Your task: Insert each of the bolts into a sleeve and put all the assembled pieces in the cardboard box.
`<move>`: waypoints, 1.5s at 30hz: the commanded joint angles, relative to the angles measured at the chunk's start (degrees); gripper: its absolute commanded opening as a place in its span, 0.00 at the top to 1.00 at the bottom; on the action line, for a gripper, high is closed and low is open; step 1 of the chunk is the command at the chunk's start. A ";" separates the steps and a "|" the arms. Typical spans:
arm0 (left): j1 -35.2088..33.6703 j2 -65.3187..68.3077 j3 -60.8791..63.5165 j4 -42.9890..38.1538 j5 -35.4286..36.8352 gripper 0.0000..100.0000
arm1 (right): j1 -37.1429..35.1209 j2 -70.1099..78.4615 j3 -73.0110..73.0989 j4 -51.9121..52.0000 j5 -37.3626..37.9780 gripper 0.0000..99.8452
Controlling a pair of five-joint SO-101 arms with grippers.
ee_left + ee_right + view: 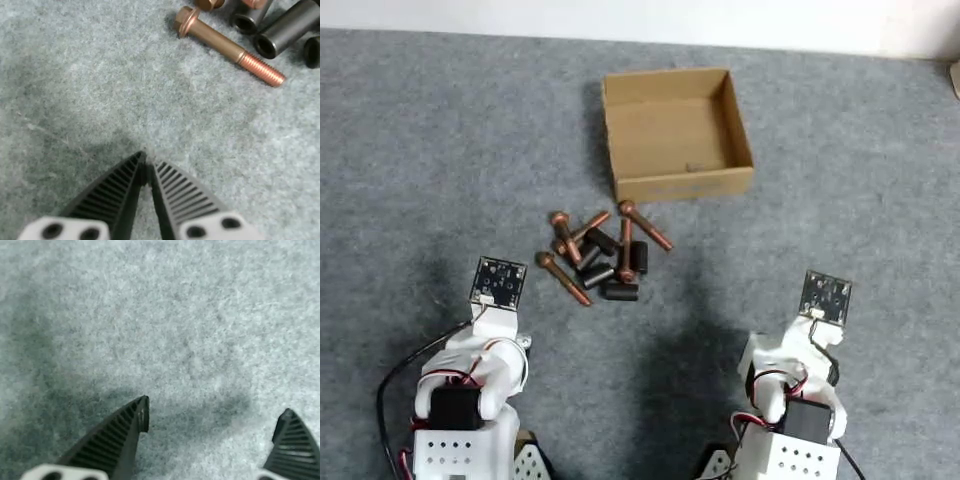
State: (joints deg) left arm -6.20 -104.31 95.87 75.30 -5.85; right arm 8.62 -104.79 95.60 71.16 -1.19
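No bolt was sleeved yet: copper-coloured metal bolts (566,280) and short black cylindrical sleeves (619,292) lay jumbled on the grey desk (420,150) near the empty brown cardboard box (685,186), left end effector (148,172) pinched closed, right end effector (215,407) spread wide.

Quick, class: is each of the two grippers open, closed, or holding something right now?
Black ribbed left gripper: closed, holding nothing.
Black ribbed right gripper: open, holding nothing.
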 commanded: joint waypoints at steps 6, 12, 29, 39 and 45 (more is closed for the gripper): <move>-0.66 0.04 1.27 0.26 -0.18 0.99 | 0.57 -0.40 7.69 0.40 -0.09 0.64; 6.11 0.04 1.19 0.44 0.00 0.99 | 0.57 -0.40 7.69 0.40 -0.09 0.64; -5.32 -0.22 -0.75 -4.40 -1.58 0.99 | -1.54 -0.40 7.60 -2.95 -0.18 0.64; -10.42 0.22 -14.29 -11.16 -7.74 0.99 | 6.37 -0.40 7.43 -5.67 -0.18 0.64; -1.10 4.18 -22.99 -7.12 -7.65 0.99 | 7.52 -0.40 7.43 -5.76 -0.09 0.64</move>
State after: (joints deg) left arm -11.65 -104.13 78.46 67.56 -13.93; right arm 15.30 -104.79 95.60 66.51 -1.19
